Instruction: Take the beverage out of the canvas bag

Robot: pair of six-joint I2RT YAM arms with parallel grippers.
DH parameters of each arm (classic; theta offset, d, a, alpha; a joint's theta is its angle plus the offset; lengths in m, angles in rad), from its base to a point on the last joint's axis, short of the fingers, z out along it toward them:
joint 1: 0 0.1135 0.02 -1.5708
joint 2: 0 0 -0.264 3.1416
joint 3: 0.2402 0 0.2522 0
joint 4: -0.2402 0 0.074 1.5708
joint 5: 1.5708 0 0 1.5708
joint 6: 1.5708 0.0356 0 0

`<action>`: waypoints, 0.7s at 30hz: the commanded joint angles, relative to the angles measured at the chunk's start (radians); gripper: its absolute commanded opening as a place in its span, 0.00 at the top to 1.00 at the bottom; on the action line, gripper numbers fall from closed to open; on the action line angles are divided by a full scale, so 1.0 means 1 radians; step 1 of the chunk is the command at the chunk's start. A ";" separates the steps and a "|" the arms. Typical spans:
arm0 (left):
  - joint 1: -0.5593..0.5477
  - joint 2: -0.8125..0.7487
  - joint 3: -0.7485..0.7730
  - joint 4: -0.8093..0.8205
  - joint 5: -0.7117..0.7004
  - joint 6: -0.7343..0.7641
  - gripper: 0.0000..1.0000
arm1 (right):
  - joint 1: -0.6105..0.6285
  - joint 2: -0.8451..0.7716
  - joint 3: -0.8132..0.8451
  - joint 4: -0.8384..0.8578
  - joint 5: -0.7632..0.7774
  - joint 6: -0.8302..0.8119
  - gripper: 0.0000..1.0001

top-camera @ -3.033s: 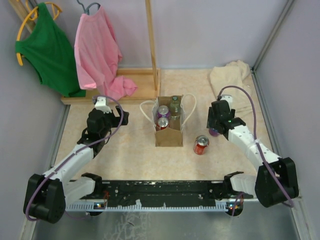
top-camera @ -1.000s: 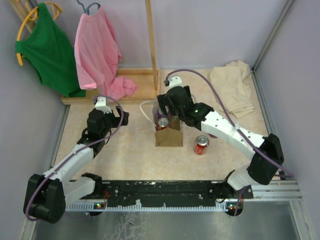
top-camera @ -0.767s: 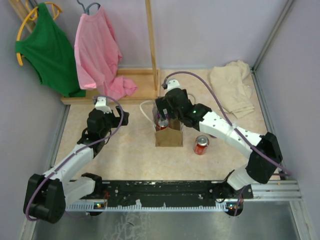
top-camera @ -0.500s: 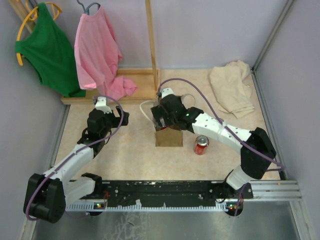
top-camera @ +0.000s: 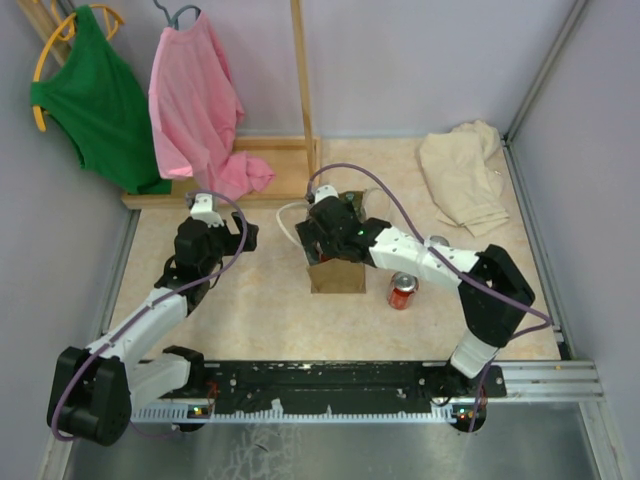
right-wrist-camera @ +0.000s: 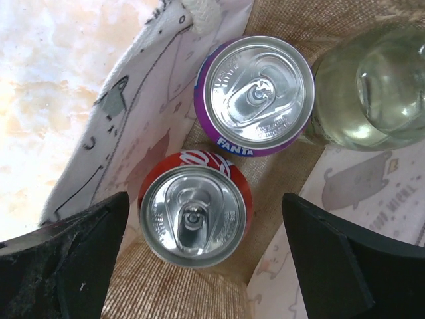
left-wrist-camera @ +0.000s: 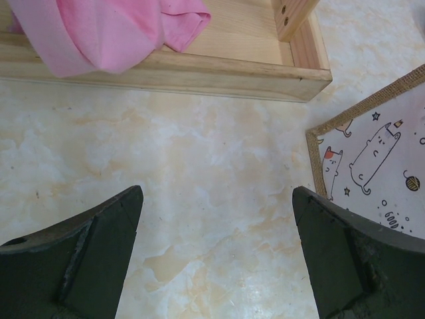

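The canvas bag (top-camera: pixel 338 274) stands mid-table with its mouth up. My right gripper (top-camera: pixel 324 236) hangs over its left half. In the right wrist view my right gripper (right-wrist-camera: pixel 205 197) is open, its fingers either side of a red can (right-wrist-camera: pixel 194 212) and apart from it. Also upright in the bag are a purple Fanta can (right-wrist-camera: pixel 254 95) and a clear bottle (right-wrist-camera: pixel 372 93), against the cat-print lining (right-wrist-camera: pixel 126 126). My left gripper (top-camera: pixel 216 236) stays left of the bag. In its wrist view my left gripper (left-wrist-camera: pixel 217 193) is open over bare tabletop, with the bag's corner (left-wrist-camera: pixel 372 153) at right.
A second red can (top-camera: pixel 402 290) stands on the table right of the bag. A wooden rack base (top-camera: pixel 262 170) with a pink shirt (top-camera: pixel 195 105) and a green shirt (top-camera: pixel 95 100) sits at the back left. A beige cloth (top-camera: pixel 462 175) lies at the back right.
My right arm has swung in from the table's right side and shifted left over the bag's mouth. The left arm has not moved.
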 commanded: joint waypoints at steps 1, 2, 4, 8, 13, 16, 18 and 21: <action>-0.007 0.004 0.012 0.015 0.006 -0.007 0.00 | 0.011 0.046 -0.015 0.034 0.036 0.003 0.05; -0.007 0.003 0.012 0.015 0.006 -0.007 0.00 | 0.010 0.051 -0.015 0.037 0.041 0.003 0.07; -0.007 0.004 0.012 0.015 0.006 -0.008 0.00 | 0.010 0.064 -0.012 0.038 0.049 0.002 0.11; -0.007 0.005 0.012 0.015 0.007 -0.009 0.00 | 0.011 0.086 -0.007 0.044 0.057 0.002 0.19; -0.007 0.004 0.011 0.015 0.006 -0.009 0.00 | 0.011 0.089 -0.006 0.045 0.066 0.003 0.33; -0.007 0.003 0.011 0.016 0.008 -0.009 0.00 | 0.011 0.085 -0.006 0.037 0.079 0.003 0.43; -0.007 0.005 0.012 0.016 0.010 -0.009 0.00 | 0.011 0.077 -0.007 0.029 0.086 0.003 0.52; -0.007 0.008 0.011 0.018 0.012 -0.010 0.00 | 0.010 0.056 -0.012 0.023 0.103 0.004 0.92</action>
